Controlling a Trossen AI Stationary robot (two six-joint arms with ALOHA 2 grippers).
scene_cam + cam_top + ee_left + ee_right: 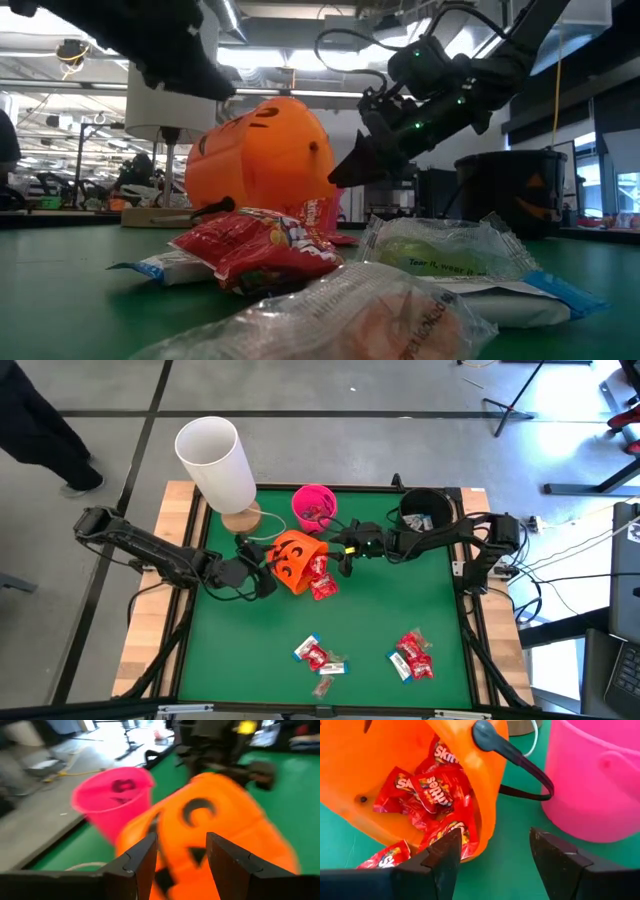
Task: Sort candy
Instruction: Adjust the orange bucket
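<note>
The orange bucket [290,558] is lying tipped on its side on the green bench [380,620], just beside the upright pink bucket [314,506]. Red candy [437,795] is sitting inside its mouth, and some is spilling onto the bench [322,586]. More candy is lying in two groups nearer the front edge [318,656] [412,654]. The left claw [262,574] is standing at the bucket's base, fingers parted and empty. The right claw [345,550] is hovering at the bucket's rim, fingers spread wide, holding nothing.
</note>
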